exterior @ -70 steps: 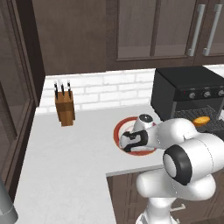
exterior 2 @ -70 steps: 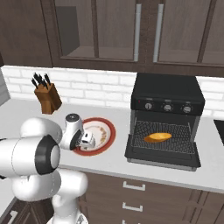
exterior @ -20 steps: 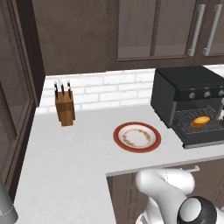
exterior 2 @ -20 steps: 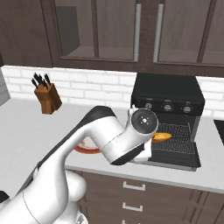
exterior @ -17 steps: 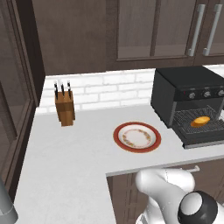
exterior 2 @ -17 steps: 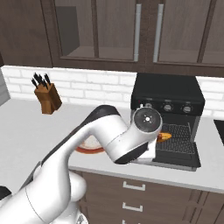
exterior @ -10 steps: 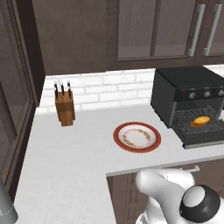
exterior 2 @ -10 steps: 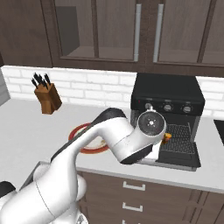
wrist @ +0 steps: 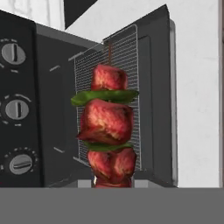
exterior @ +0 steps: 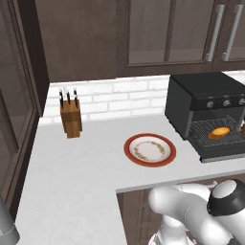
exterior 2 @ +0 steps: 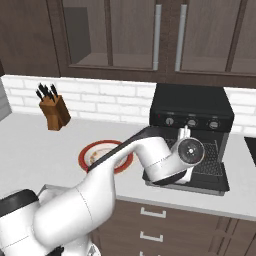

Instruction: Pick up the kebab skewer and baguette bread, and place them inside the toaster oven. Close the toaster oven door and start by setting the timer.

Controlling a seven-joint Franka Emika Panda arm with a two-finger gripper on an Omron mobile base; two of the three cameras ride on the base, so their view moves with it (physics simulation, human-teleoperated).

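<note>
One item placed: golden-orange stubby baguette bread [exterior: 220,132] lies on the wire rack of the black boxy toaster oven [exterior: 203,98]. Step in hand: loading the kebab skewer [wrist: 107,127] of red meat chunks and green pepper. Tool [exterior 2: 184,134] pinches its lower end, held just before the open cavity, door [exterior 2: 186,180] down. Next: advance skewer onto rack, release. No legible writing; knobs ringed by tick marks.

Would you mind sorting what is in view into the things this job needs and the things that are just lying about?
Needed for the job:
- kebab skewer, held in the shut jaws before the open oven
- baguette bread, on the oven's rack
- toaster oven
- toaster oven door, folded down

Just lying about:
- plate
- knife block
</note>
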